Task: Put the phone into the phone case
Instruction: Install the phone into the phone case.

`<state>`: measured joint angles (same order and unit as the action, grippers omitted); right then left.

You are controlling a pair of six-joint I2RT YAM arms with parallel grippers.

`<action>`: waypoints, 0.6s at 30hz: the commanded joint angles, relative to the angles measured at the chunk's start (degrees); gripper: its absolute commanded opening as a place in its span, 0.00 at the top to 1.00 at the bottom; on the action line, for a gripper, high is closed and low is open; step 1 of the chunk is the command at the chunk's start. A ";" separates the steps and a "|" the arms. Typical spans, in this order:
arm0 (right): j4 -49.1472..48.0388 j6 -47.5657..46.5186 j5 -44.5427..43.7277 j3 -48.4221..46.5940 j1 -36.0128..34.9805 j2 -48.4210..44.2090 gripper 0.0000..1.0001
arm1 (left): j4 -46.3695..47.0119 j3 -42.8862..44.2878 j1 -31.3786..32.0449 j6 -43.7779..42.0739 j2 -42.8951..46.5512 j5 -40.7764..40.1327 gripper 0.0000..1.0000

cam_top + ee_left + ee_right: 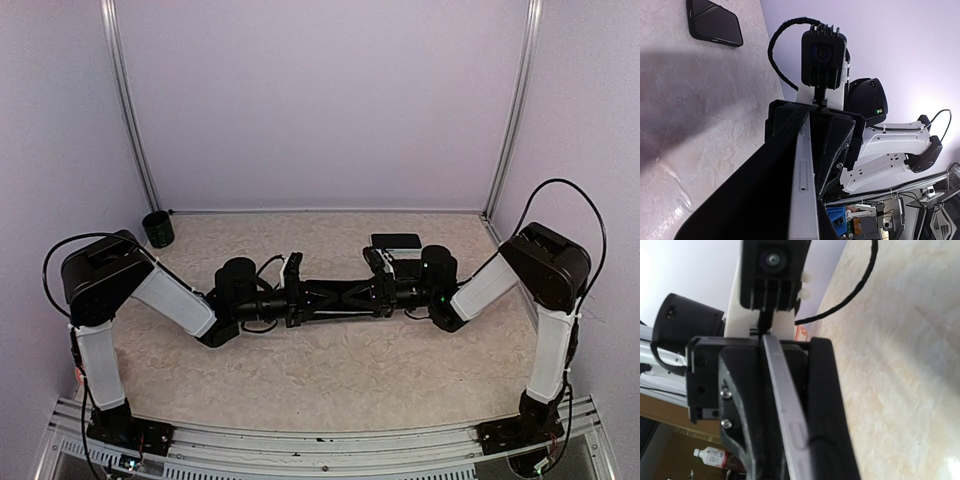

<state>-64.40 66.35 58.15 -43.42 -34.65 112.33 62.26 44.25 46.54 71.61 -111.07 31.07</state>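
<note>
One phone [340, 311], seen from above, hangs over the surface [330, 390], phone case [395, 241] lying just beyond.
Left wrist: left end effector [810, 122] clamped on it. Right wrist: right end effector [774, 350] flanks it; grip I cannot tell.

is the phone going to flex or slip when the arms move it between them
Likely stiff: the phone runs straight, with no sag, between the left gripper and right gripper. Its smooth metal edge looks slippery, so it may slide in the grip.

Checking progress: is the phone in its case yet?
No, the phone is held in the air, and the case lies apart on the table.
</note>
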 commanded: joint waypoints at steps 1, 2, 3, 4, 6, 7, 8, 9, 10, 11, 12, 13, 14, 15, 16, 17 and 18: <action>-10.99 1.03 4.15 -0.66 -2.73 0.57 0.74 | -1.52 0.17 1.05 0.52 -0.85 0.30 0.95; -11.63 1.52 4.15 -0.60 -2.66 0.92 0.74 | -1.64 0.05 0.97 0.54 -0.70 0.23 0.93; -12.28 1.85 4.16 -0.42 -2.62 1.09 0.74 | -1.85 -0.06 0.78 0.62 -0.61 0.21 0.91; -12.89 2.26 4.22 -0.37 -2.41 1.35 0.74 | -2.40 -0.04 0.62 0.51 -0.43 0.10 0.89; -13.80 2.84 4.27 -0.12 -2.35 1.68 0.74 | -3.70 -0.14 0.27 0.08 0.15 -0.16 0.83; -14.21 3.09 4.33 -0.09 -2.18 1.78 0.74 | -4.37 -0.20 0.15 -0.24 0.50 -0.40 0.79; -14.60 3.35 4.34 -0.01 -2.09 1.96 0.74 | -4.93 -0.15 0.03 -0.60 0.70 -0.47 0.75; -14.96 3.61 4.41 0.08 -1.96 2.05 0.74 | -5.29 -0.19 -0.08 -0.86 1.12 -0.59 0.72; -15.32 3.88 4.47 0.13 -1.87 2.16 0.74 | -5.45 -0.32 -0.18 -1.06 1.38 -0.62 0.68; -15.70 4.19 4.48 0.14 -1.83 2.32 0.74 | -5.55 -0.47 -0.26 -1.18 1.73 -0.65 0.66; -16.13 4.49 4.63 0.12 -1.73 2.43 0.74 | -5.62 -0.52 -0.43 -1.28 1.93 -0.66 0.64; -16.45 4.76 4.68 0.09 -1.61 2.61 0.74 | -5.77 -0.56 -0.55 -1.36 2.32 -0.64 0.64; -16.46 4.83 4.61 0.09 -1.56 2.67 0.74 | -5.90 -0.73 -0.69 -1.45 2.69 -0.66 0.63; -16.57 4.93 4.65 0.09 -1.48 2.75 0.74 | -6.15 -0.74 -0.81 -1.67 2.96 -0.75 0.63; -16.66 5.00 4.62 0.09 -1.39 2.80 0.74 | -6.53 -0.74 -0.91 -1.92 3.44 -0.84 0.62; -16.71 5.06 4.67 0.17 -1.28 2.88 0.74 | -7.21 -0.79 -1.05 -2.35 3.78 -0.87 0.62; -16.86 5.21 4.63 0.22 -1.19 2.92 0.74 | -8.04 -0.68 -1.14 -2.76 4.25 -1.04 0.62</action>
<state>-73.10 70.87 59.44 -42.89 -35.07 115.20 59.05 44.03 46.35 71.26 -108.99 31.48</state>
